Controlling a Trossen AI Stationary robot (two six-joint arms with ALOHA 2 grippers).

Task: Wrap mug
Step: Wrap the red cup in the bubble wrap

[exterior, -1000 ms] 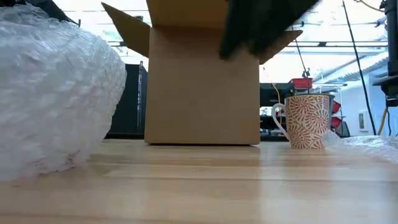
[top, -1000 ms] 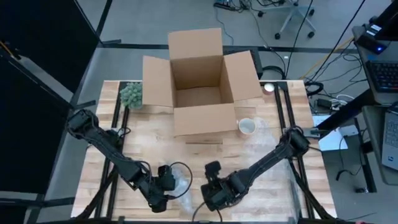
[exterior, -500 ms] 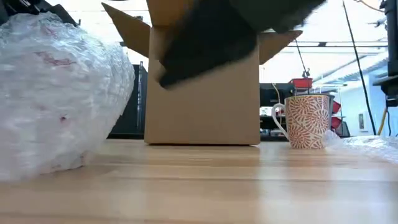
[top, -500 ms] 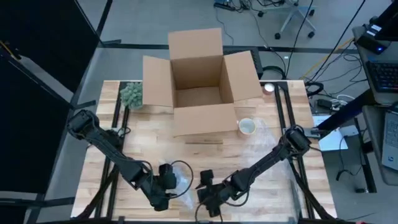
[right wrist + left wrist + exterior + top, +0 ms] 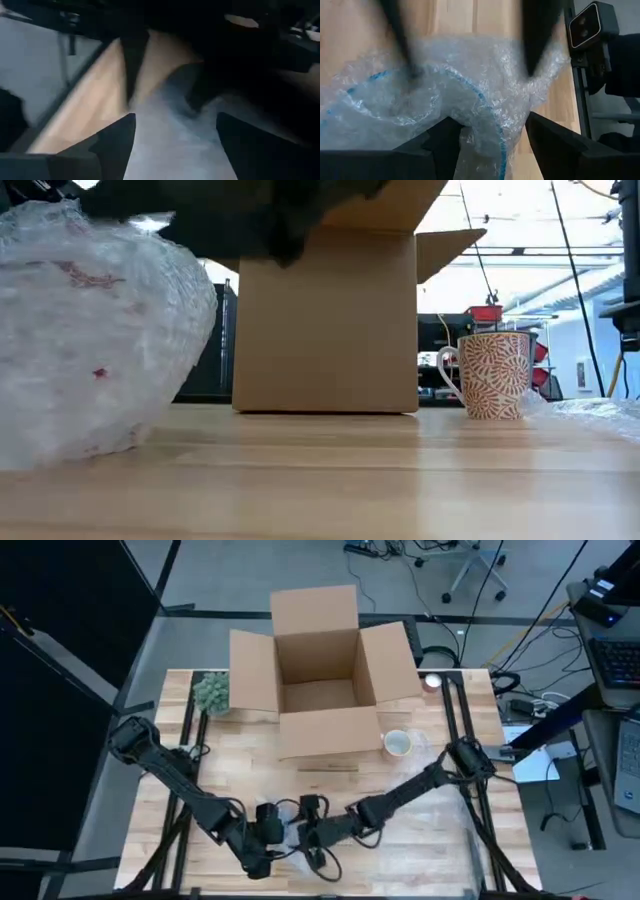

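The mug [image 5: 397,743] is seen upright on the table [image 5: 400,850] right of centre in the high view, just beside the cardboard box [image 5: 318,670] and well apart from both grippers. The bubble wrap [image 5: 290,830] is located at the lower centre. It is grasped by the left gripper [image 5: 268,832], whose fingers are spread around a bunched fold. The right gripper [image 5: 308,834] is positioned at the wrap; whether it is clenched cannot be told. Both arms are extended low, converging.

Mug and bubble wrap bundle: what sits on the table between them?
In the low view, only the cardboard box stands behind the stretch; the wooden table between the mug and the bubble wrap bundle is bare.
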